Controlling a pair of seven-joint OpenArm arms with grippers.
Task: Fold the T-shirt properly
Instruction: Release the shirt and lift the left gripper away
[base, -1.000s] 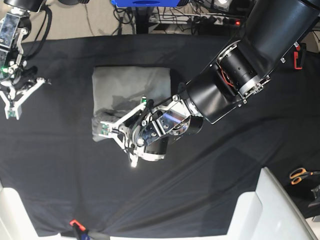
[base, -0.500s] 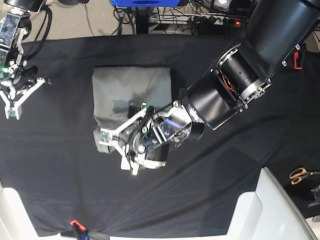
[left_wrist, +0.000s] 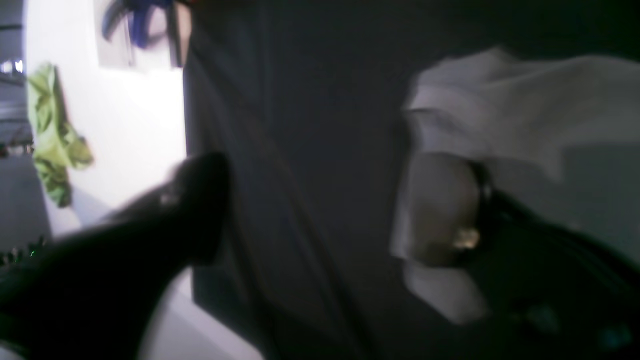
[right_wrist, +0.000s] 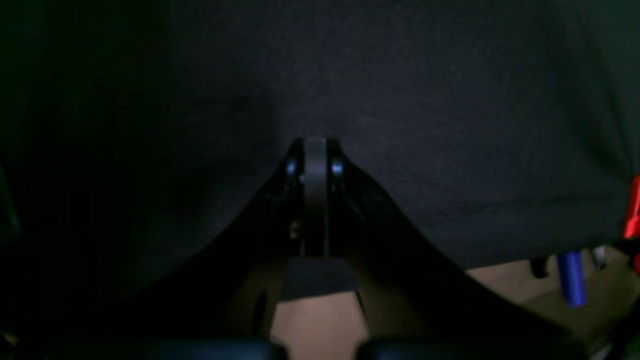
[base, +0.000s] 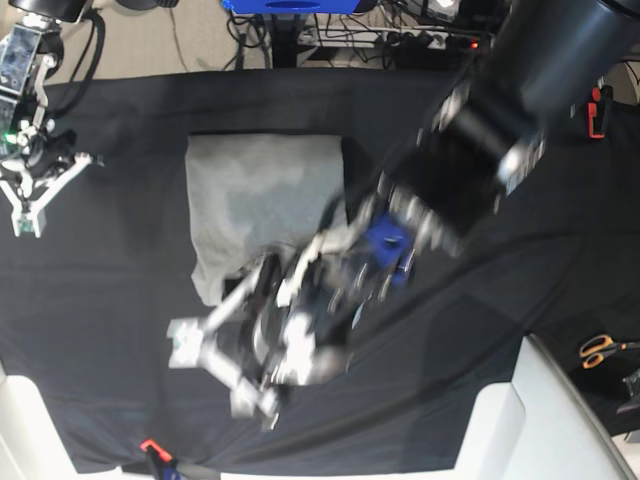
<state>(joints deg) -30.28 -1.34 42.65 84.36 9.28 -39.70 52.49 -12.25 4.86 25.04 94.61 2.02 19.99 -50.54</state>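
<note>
The grey T-shirt (base: 265, 195) lies folded into a rectangle on the black tablecloth (base: 120, 320), left of centre; its lower left corner sticks out a little. My left gripper (base: 215, 372) is blurred by motion, open and empty, over the cloth just in front of the shirt's near edge. In the left wrist view the left gripper (left_wrist: 330, 175) has its jaws wide apart, with the T-shirt (left_wrist: 525, 110) behind the right-hand finger (left_wrist: 440, 210). My right gripper (base: 28, 215) is shut and empty near the table's left edge, far from the shirt; the right wrist view shows the right gripper (right_wrist: 315, 150) over bare black cloth.
Orange-handled scissors (base: 598, 350) lie at the right edge. A white bin (base: 540, 420) stands at the front right. A red clip (base: 150, 446) holds the cloth's front edge. Cables and a blue object (base: 290, 6) are behind the table. A green cloth (left_wrist: 52, 135) is off the table.
My left arm has swung away from the shirt's lower corner toward the front of the table, jaws open. The shirt's lower edge has settled. The right arm has not moved.
</note>
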